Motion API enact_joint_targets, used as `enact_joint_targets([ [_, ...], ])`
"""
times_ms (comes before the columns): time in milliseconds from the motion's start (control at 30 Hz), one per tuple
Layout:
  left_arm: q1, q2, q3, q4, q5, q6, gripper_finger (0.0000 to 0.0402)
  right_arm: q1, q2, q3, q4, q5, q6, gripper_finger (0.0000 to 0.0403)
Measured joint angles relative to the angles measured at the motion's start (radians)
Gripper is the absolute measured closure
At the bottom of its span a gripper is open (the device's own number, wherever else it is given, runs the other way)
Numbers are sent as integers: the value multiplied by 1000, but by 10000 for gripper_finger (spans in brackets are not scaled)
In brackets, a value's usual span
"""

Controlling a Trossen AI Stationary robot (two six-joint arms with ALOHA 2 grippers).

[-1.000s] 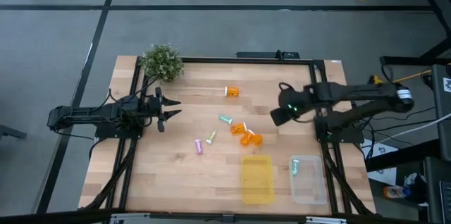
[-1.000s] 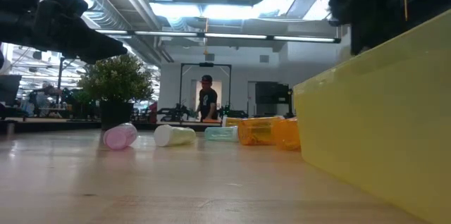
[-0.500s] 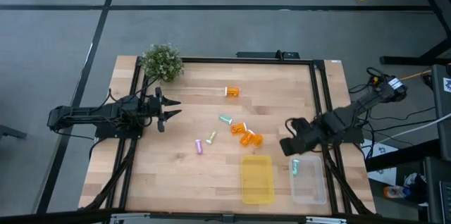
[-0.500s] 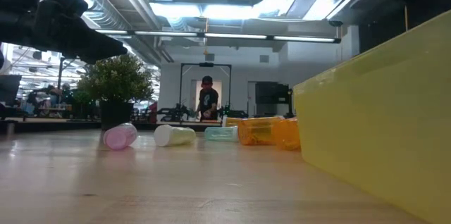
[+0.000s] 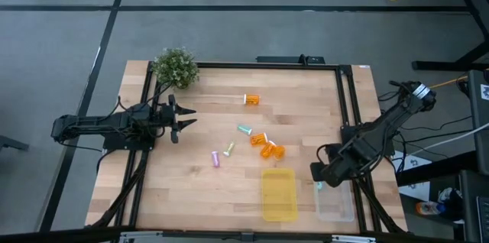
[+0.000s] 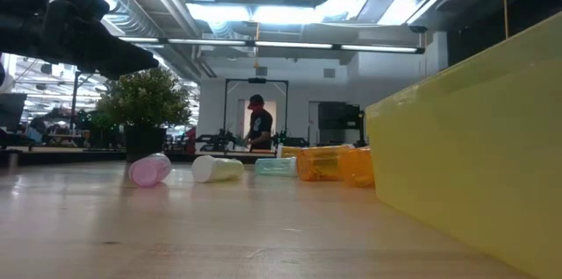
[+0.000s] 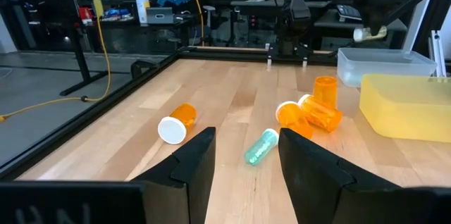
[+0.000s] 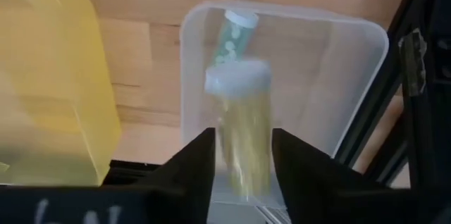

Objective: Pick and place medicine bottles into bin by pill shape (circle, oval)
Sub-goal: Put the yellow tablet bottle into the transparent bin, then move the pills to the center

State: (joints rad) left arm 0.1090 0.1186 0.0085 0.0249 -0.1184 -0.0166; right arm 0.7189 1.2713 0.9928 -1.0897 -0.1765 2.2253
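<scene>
Several small bottles lie on their sides mid-table: an orange one point(image 5: 251, 99) at the far side, a teal one point(image 5: 244, 130), an orange cluster point(image 5: 266, 145), a yellow-green one point(image 5: 228, 150) and a purple one point(image 5: 216, 159). My right gripper point(image 5: 318, 173) is above the clear bin point(image 5: 340, 201), opening to let go of a pale bottle point(image 8: 243, 139) with a white cap. A teal bottle point(image 8: 235, 34) lies in that bin. My left gripper point(image 5: 183, 118) is open and empty at the table's left, its fingers point(image 7: 201, 160) aimed at the bottles. My right gripper is releasing the pale bottle's body point(image 8: 245, 160) from between its two fingers, which lie on its two sides, along its length. The white cap end point(image 8: 236, 77) sticks out past the fingertips. The fingers point down over the clear bin, and the bottle is clear of the bin floor.
A yellow bin point(image 5: 279, 193) stands left of the clear bin near the front edge. A leafy plant point(image 5: 175, 67) stands at the far left corner. Dark frame rails point(image 5: 345, 105) run along the table's sides.
My right gripper has gone from the far right of the table toward the near edge and now hangs over the clear bin. The bottles on the table have stayed in place.
</scene>
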Motion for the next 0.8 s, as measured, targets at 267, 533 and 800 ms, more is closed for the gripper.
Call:
enact_joint_targets([
  [267, 0, 0, 0, 0, 0, 0, 253, 0, 3, 0, 0, -35, -4, 216],
  [533, 0, 0, 0, 0, 0, 0, 253, 0, 3, 0, 6, -29, -6, 218],
  [800, 0, 0, 0, 0, 0, 0, 253, -25, 3, 0, 8, 270, -9, 222],
])
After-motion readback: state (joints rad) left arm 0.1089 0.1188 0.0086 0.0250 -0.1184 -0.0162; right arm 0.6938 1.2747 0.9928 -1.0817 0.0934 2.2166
